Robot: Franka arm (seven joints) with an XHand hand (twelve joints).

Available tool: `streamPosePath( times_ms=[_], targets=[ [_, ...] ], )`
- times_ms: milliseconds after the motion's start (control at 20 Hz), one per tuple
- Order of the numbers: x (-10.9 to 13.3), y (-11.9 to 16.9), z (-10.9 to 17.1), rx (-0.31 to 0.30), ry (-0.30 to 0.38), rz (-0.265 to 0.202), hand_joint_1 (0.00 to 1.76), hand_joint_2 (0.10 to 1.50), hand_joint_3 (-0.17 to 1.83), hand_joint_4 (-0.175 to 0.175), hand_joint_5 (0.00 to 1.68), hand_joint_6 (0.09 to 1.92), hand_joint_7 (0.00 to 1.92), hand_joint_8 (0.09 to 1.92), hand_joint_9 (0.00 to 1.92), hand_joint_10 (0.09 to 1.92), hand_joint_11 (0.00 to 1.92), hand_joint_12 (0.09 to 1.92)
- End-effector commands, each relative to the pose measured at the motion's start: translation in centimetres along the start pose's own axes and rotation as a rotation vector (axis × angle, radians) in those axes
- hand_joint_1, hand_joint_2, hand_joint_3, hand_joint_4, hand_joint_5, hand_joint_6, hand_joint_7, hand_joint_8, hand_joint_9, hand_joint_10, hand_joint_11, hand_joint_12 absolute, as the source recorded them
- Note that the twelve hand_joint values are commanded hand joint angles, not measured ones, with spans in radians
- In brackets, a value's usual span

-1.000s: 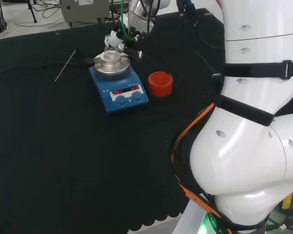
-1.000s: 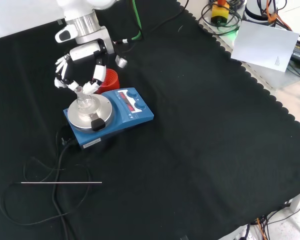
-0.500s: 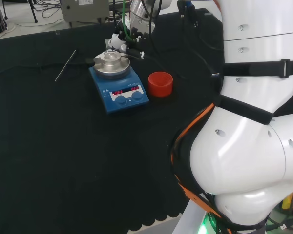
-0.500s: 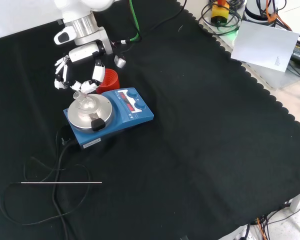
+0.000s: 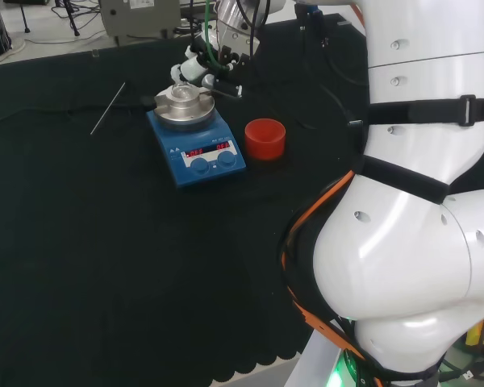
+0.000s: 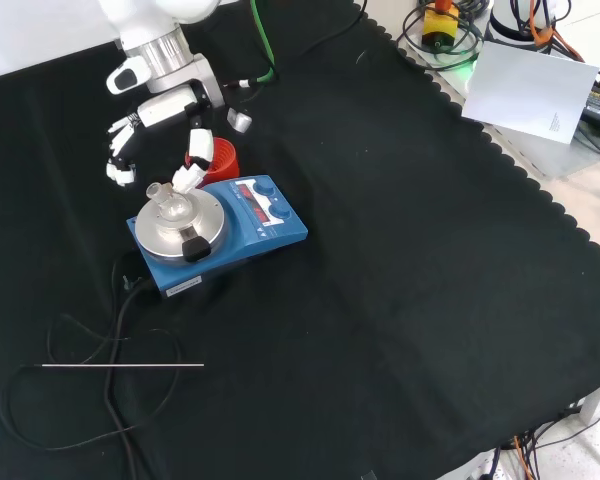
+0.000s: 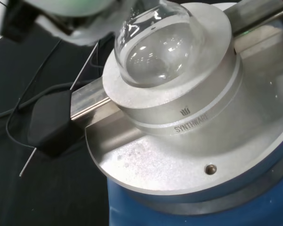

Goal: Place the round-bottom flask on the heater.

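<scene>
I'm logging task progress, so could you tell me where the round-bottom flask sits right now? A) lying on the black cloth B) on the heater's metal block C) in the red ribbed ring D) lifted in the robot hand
B: the round-bottom flask rests in the metal block atop the heater, with the robot hand open and apart from it.

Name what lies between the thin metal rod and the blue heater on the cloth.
In the front view, loops of black cable lie between the rod and the heater; otherwise bare black cloth.
</scene>
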State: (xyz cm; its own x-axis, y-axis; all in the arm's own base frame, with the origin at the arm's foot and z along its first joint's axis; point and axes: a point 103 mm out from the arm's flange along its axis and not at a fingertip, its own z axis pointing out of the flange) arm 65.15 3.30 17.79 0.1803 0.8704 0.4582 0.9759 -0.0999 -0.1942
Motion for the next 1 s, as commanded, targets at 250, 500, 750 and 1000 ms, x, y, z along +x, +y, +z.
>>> streamPosePath(
  times_ms=[250, 500, 750, 1000],
  targets=[
    [-0.6, -0.9, -1.9, -0.015, 0.005, 0.014, 0.70, 0.57, 0.51, -0.042, 0.40, 0.30, 0.31, 0.67, 0.48, 0.69, 0.00, 1.34],
    [-1.4, -2.3, -3.4, -0.032, 0.006, 0.020, 0.70, 0.58, 0.50, -0.042, 0.40, 0.28, 0.30, 0.67, 0.48, 0.69, 0.00, 1.33],
    [-2.4, -4.2, -4.7, -0.053, 0.003, 0.026, 0.70, 0.58, 0.50, -0.042, 0.40, 0.28, 0.30, 0.67, 0.48, 0.69, 0.00, 1.33],
    [-3.7, -6.0, -5.7, -0.059, -0.007, 0.030, 0.71, 0.59, 0.50, -0.041, 0.40, 0.27, 0.30, 0.67, 0.48, 0.69, 0.00, 1.33]
  ],
)
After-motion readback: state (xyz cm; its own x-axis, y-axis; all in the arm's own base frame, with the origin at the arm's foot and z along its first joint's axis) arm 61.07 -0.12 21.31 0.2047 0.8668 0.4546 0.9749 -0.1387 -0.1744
